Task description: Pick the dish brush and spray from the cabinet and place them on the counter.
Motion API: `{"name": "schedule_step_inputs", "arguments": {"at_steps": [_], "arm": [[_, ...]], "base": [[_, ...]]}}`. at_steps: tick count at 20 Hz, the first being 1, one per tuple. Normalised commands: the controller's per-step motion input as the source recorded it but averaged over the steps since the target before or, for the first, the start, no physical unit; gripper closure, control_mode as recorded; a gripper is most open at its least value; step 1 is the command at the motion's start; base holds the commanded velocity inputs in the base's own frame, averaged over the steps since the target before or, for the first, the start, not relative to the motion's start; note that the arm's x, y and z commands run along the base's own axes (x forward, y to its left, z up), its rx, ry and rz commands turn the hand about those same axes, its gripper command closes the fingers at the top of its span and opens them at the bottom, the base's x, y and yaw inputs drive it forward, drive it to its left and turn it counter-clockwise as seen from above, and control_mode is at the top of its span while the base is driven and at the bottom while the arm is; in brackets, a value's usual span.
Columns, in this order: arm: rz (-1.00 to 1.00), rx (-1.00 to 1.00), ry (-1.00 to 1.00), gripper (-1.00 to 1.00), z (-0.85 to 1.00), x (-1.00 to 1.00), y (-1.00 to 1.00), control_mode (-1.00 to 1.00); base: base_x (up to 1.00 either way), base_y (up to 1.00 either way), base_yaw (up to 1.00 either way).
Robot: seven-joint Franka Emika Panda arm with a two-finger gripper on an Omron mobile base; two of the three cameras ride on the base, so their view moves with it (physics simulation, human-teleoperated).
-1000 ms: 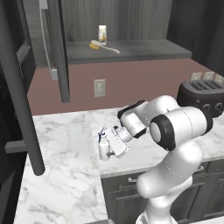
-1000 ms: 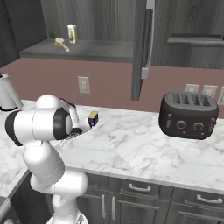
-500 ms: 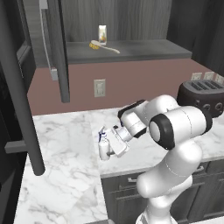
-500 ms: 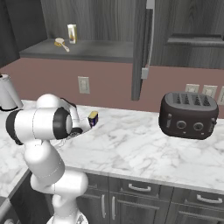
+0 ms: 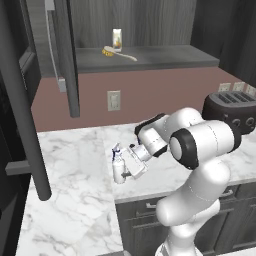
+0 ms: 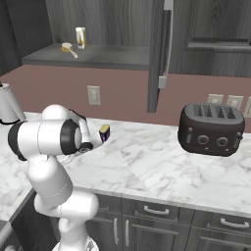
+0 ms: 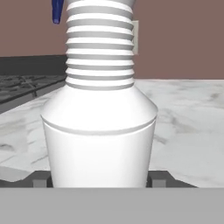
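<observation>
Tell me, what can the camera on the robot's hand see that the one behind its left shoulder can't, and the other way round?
The hand view alone shows the ribbed neck of the spray close up, with the tool's fingertips at either side of its base. The left base view alone shows the dish brush lying on the cabinet shelf beside a small carton, plus a dark toaster. Both show the spray standing upright on the counter, the reddish wall and a wall outlet.

Rendered home kitchen, white marble surface (image 6: 147,162) across the middle of the frame, dark drawers (image 6: 157,211) beneath at lower right, black toaster (image 6: 211,128) at right, wall outlet (image 6: 93,94) on reddish backsplash, open dark wall cabinet (image 5: 150,59) along the top.
</observation>
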Motion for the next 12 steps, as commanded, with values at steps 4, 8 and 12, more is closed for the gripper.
{"name": "schedule_step_inputs", "arguments": {"at_steps": [4, 8, 12], "arm": [[0.0, 0.0, 0.07, -1.0, -0.08, -0.11, 0.0, -1.0], [0.0, 0.0, 0.05, -1.0, -0.07, -0.11, 0.0, -1.0], [0.0, 0.0, 0.02, -1.0, -0.07, -0.12, 0.0, -1.0]], "base": [[0.0, 0.0, 0.0], [0.0, 0.0, 0.0], [0.0, 0.0, 0.0]]}}
